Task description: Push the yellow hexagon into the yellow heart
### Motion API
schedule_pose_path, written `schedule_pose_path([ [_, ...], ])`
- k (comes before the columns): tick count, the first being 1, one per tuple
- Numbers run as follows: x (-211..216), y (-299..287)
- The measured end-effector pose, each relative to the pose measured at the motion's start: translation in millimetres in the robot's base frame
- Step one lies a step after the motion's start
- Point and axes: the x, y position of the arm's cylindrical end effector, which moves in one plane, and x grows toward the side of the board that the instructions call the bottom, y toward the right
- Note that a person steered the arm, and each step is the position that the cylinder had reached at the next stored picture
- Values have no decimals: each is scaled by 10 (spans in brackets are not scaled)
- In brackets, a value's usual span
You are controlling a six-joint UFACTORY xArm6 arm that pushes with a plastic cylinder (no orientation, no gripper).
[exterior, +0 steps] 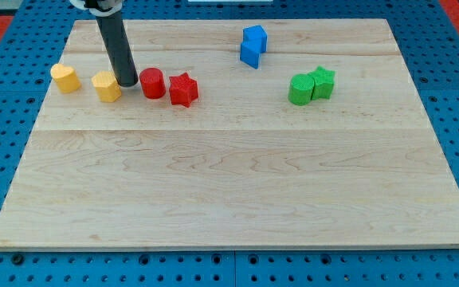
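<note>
Tip (129, 83) just right of squat yellow hexagon (107, 86); yellow heart (65, 78), seemingly, left.

No readable text anywhere — no labels, brands, numbers or signs on the wooden board (229, 183), the coloured blocks, the dark rod (116, 48) or the blue pegboard (453, 104) — all plain surfaces.

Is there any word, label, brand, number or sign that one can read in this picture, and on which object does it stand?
None: no readable text shows anywhere.
The wooden board is bare of print.
The yellow blocks, red blocks, blue blocks and green blocks carry no marks.
The rod ending in my tip shows no label.
</note>
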Motion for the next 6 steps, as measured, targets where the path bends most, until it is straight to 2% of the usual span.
schedule_pose_path([
  [2, 0, 572],
  [3, 106, 664],
  [5, 107, -187],
  [6, 98, -403],
])
